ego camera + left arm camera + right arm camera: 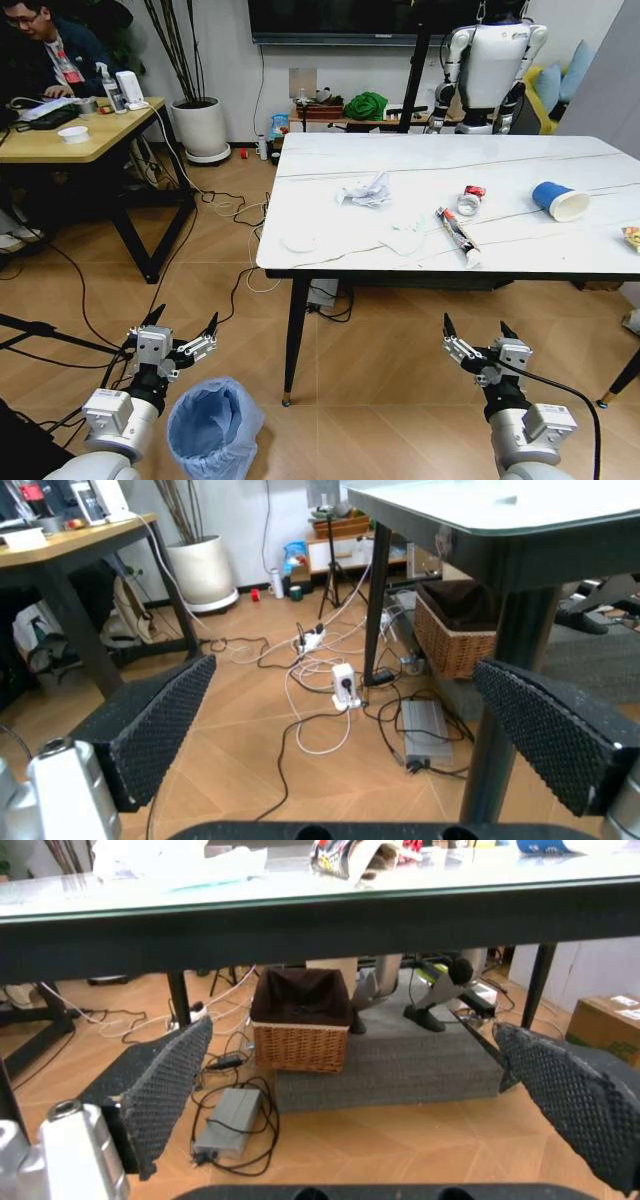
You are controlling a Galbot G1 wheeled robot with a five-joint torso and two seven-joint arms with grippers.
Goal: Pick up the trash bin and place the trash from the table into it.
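Nothing of the task looks done yet. Nearest, at 7 o'clock in the head view, the trash bin (pixel 213 428) stands on the floor just beside the left gripper (pixel 179 331), whose jaws are spread and empty. At 5 o'clock the right gripper (pixel 480 338) hangs below the table (pixel 300 262) edge, jaws likewise spread, holding nothing. On top, toward 12 o'clock, lies the trash: crumpled paper (pixel 366 190), flat tissues (pixel 403 238) (faint against the marble, perhaps 2), wrapper (pixel 457 235), can (pixel 471 198), cup (pixel 559 200). All 5 kinds remain. Bare floor between both arms gives room; the near table leg (pixel 293 340) stands close to the bin.
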